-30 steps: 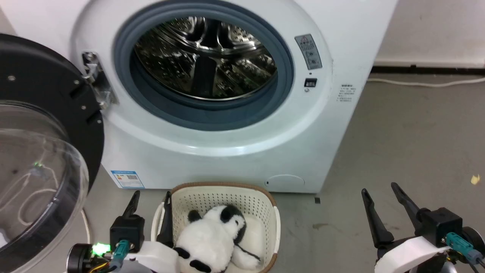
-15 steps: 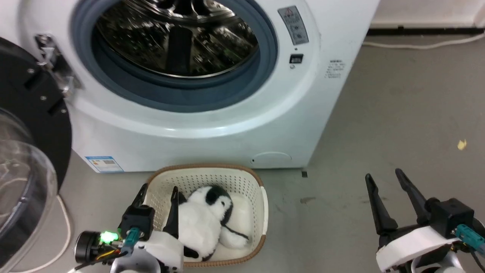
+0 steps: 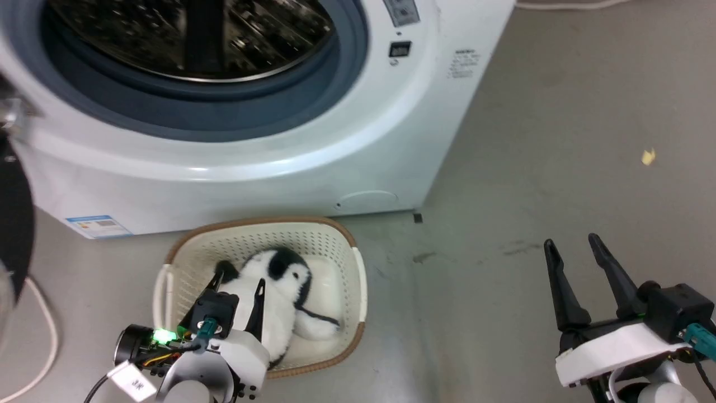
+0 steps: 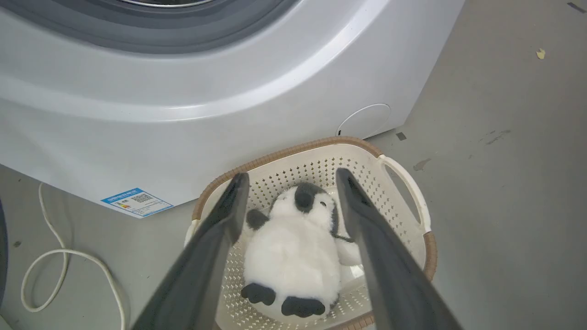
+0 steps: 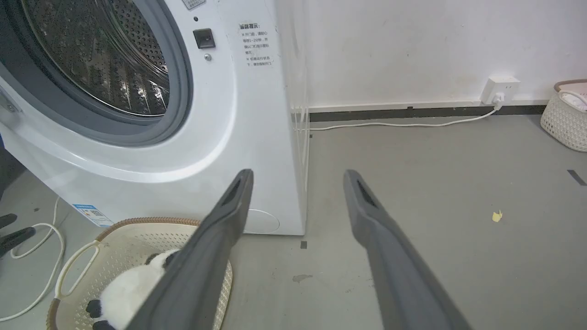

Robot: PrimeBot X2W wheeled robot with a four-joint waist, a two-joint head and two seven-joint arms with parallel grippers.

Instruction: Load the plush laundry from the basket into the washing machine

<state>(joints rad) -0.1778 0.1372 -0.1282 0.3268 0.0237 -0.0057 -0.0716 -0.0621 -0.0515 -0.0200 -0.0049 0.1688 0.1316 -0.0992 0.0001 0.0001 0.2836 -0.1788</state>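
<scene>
The fluffy white penguin [image 3: 274, 296] with black feet lies in the cream basket [image 3: 335, 246], which sits on the floor against the front of the white washing machine [image 3: 279, 162]. The machine's steel drum [image 3: 184, 33] stands open above. My left gripper [image 3: 238, 284] hangs open over the basket, its two fingers either side of the penguin [image 4: 293, 247] in the left wrist view; contact cannot be told. My right gripper [image 3: 570, 242] is open and empty over bare floor to the right, well apart from the basket [image 5: 151, 221].
The black-framed door [image 3: 14, 224] stands open at the far left. A white cable [image 4: 46, 275] loops on the floor left of the basket. Off to the right are a yellow scrap [image 3: 648, 157], a wall socket [image 5: 500, 87] and a second basket [image 5: 566, 119].
The head camera has tipped down and swung. My left gripper has moved from astride the basket's left rim to over the penguin. The right gripper stays open.
</scene>
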